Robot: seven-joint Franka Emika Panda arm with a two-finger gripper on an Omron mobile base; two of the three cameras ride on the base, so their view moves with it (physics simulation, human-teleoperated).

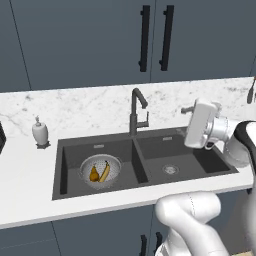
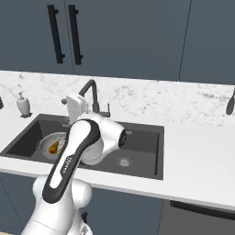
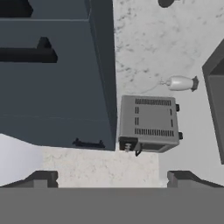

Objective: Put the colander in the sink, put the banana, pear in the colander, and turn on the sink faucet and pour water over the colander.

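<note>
Colander sits left of the faucet with banana and pear loaded for rinsing, fingers spread wide, empty.

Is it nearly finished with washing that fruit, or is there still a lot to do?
Mostly done, it seems. The colander sits in the left basin of the sink, with the banana and pear inside. The end effector is open and holds nothing, up to the right of the sink faucet. No water is visible, so turning the faucet on and rinsing the colander remains.
</note>
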